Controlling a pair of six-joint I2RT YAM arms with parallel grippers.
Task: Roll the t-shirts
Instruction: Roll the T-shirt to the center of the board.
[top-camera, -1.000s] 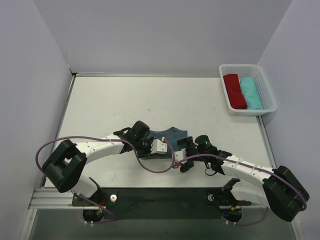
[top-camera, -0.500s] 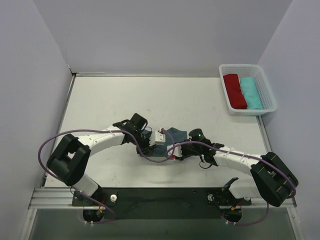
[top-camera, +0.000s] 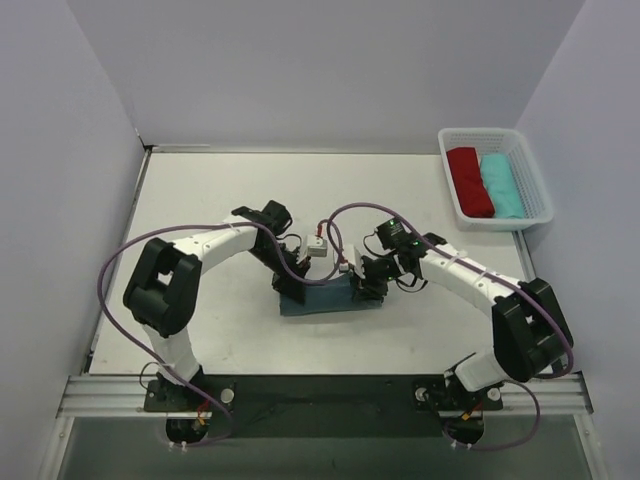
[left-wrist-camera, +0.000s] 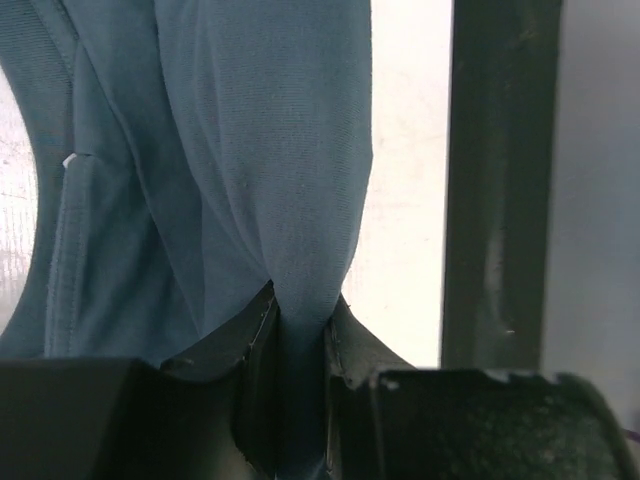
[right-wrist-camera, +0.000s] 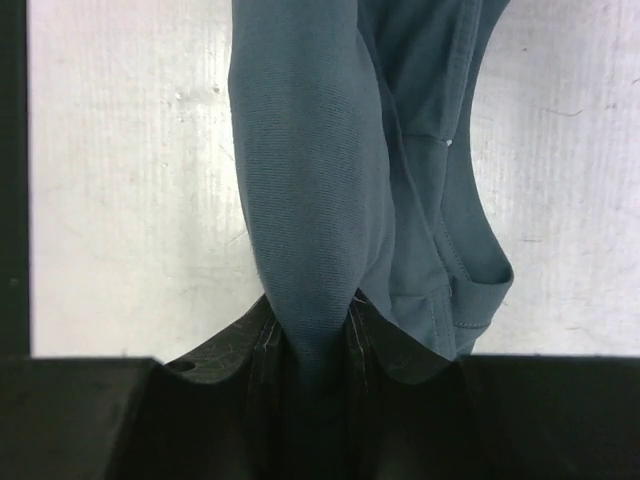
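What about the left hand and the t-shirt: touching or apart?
Touching. The left wrist view shows the left hand pinching a fold of the t-shirt.

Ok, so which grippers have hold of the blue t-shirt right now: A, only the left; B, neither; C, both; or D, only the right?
C: each wrist view shows a fold of the t-shirt pinched between closed fingers, in the left gripper and in the right gripper alike.
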